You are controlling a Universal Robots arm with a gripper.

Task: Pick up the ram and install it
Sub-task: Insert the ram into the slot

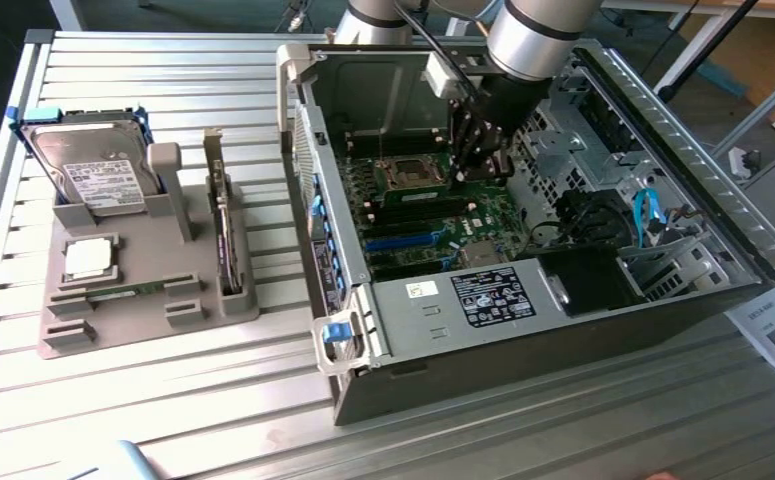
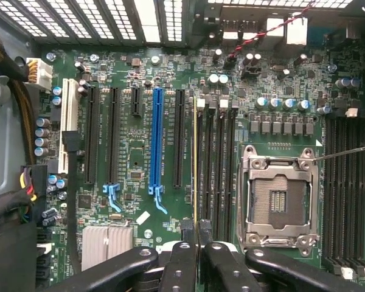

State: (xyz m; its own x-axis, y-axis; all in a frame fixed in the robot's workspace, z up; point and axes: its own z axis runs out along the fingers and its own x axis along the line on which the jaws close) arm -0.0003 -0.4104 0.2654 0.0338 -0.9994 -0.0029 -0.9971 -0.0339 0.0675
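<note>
The ram [image 2: 194,161] is seen only edge-on, as a thin line clamped between the fingers of the gripper [image 2: 198,234], whose body is cut off, by the memory slots [image 2: 218,164] beside the socket [image 2: 278,198]; whether it is seated cannot be told.

The arm [image 1: 537,35] came in from the far edge of the exterior view. Its fat silver segment was angled down, and the black wrist section [image 1: 497,100] hung pretty much straight down below it. The tool [image 1: 483,165] pointed downward at the very end. In the wrist view its two black fingers [image 2: 184,261] sat nearly together, pinching the thin edge of the ram [image 2: 195,158], with the outer links splayed out to either side. The grip looked square, I think, but the tips were partly hidden.
</note>
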